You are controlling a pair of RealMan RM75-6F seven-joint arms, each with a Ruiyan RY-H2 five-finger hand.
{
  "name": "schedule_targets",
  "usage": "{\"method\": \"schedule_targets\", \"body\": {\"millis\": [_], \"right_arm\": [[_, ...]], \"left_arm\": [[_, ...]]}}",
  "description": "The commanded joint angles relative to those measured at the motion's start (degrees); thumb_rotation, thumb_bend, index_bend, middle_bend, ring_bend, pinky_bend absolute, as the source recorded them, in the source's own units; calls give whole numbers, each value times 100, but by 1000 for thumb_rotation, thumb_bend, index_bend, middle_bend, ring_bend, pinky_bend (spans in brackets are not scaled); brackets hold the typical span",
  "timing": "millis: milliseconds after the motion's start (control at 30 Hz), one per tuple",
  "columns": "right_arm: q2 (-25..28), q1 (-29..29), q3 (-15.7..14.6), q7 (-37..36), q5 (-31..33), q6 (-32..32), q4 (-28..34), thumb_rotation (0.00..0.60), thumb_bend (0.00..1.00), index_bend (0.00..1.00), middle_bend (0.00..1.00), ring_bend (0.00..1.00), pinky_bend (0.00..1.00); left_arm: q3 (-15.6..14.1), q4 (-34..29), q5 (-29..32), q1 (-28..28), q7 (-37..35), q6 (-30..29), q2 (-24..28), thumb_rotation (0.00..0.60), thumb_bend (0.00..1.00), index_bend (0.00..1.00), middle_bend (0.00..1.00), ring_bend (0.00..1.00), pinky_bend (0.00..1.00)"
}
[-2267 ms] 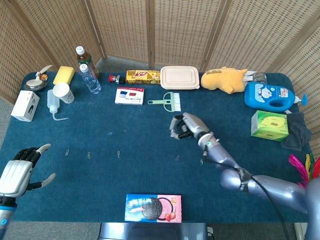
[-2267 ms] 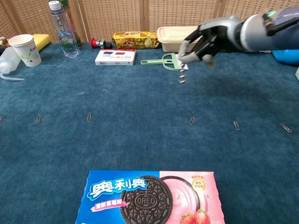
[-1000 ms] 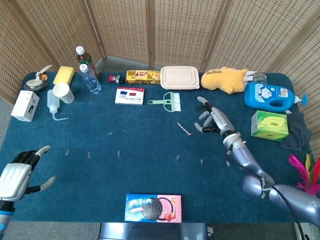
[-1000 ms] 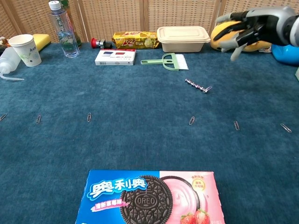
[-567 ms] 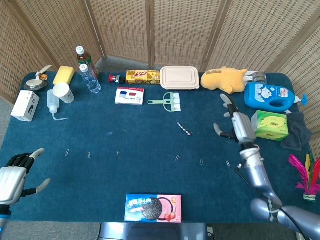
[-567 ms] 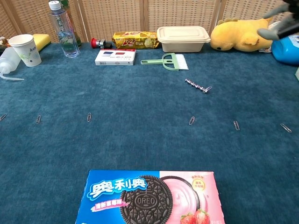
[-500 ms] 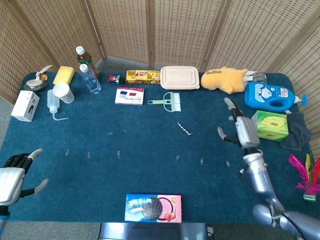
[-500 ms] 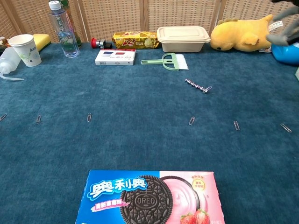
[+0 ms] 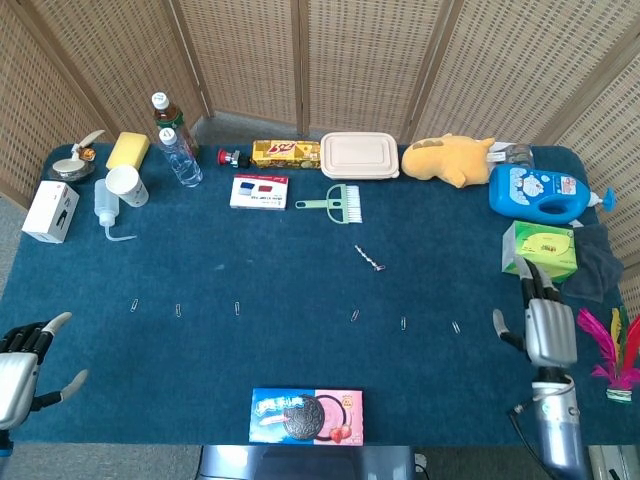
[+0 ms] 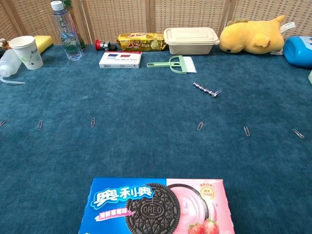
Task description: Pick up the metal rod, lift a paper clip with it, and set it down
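The metal rod (image 10: pixel 206 89) lies mid-table, in front of the brush (image 10: pixel 171 63). Paper clips (image 10: pixel 200 126) lie in a row nearer, behind the cookie box (image 10: pixel 156 204).

The flat blue-and-pink cardboard biscuit box (image 10: pixel 157 206), lying at the near table edge between the left hand (image 9: pixel 18 371) and the right hand (image 9: pixel 546 329), bears "OREO" embossed on its printed dark cookie and white Chinese characters "奥利奥" on the blue half. Print on other packages is too small to read.
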State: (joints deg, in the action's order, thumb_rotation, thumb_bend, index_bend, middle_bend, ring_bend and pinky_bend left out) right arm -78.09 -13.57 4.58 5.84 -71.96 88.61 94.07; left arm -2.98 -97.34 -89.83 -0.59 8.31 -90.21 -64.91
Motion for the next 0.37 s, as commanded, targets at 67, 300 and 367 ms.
{"method": "schedule_targets", "body": {"millis": [67, 300, 367], "right_arm": [[35, 392, -261, 78, -160, 253, 126, 600, 405, 18, 135, 86, 252], [68, 612, -440, 227, -314, 225, 323, 600, 405, 23, 138, 86, 251], [93, 623, -422, 215, -353, 167, 381, 600, 405, 23, 143, 87, 252]], "left_arm": [[0, -5, -2, -70, 122, -85, -25, 441, 390, 139, 239, 201, 174], [-20, -157, -59, -104, 124, -91, -10, 443, 390, 140, 239, 201, 174], [-33, -191, -81, -101, 105, -62, -1, 442, 390, 140, 239, 202, 174]]}}
